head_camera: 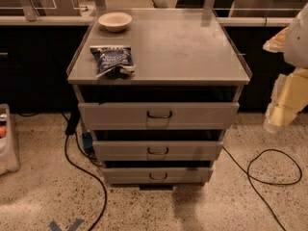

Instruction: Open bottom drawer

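Observation:
A grey metal cabinet [159,47] with three stacked drawers stands in the middle of the camera view. The bottom drawer [125,175] has the slimmest front and a small dark loop handle [158,176]. Its front sits in line under the middle drawer [120,150], with only a dark gap above it and no tray showing. The top drawer [110,115] is the tallest. My gripper [280,113] hangs at the right edge of the view, pale yellow and white, well to the right of the cabinet and above the floor. It touches nothing.
A beige bowl [114,21] and a blue snack bag [112,60] lie on the cabinet top. Black cables run over the speckled floor on the left [84,170] and right [269,174]. A white bin [7,138] stands at far left. Blue tape [65,224] marks the floor.

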Available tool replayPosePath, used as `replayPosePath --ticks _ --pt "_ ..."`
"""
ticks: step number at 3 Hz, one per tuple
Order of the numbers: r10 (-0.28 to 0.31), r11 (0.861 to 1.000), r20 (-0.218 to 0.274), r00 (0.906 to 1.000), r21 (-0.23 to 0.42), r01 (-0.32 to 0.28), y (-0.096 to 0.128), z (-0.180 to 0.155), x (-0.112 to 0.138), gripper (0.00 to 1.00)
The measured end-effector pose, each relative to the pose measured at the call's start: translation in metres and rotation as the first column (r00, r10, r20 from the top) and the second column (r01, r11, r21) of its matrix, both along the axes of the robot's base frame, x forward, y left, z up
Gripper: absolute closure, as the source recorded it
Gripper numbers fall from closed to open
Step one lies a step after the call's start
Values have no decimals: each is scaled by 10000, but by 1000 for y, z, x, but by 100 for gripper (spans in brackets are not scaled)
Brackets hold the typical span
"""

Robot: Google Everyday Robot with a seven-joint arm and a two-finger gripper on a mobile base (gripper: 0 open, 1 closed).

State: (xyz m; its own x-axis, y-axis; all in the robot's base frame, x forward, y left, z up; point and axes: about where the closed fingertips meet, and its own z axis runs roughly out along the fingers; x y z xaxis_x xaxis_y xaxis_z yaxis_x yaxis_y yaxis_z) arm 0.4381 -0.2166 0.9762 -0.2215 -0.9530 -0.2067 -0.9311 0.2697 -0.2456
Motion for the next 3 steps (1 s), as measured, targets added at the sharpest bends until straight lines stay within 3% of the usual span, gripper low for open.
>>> replayPosePath --ticks 1,2,3 --pt "-264 9992 -182 9995 308 269 -7 -25 -11 0" --pt "-267 9991 -167 9995 315 272 -7 -25 -11 0" --pt "-48 9975 -331 9994 696 71 -1 -62 -21 0"
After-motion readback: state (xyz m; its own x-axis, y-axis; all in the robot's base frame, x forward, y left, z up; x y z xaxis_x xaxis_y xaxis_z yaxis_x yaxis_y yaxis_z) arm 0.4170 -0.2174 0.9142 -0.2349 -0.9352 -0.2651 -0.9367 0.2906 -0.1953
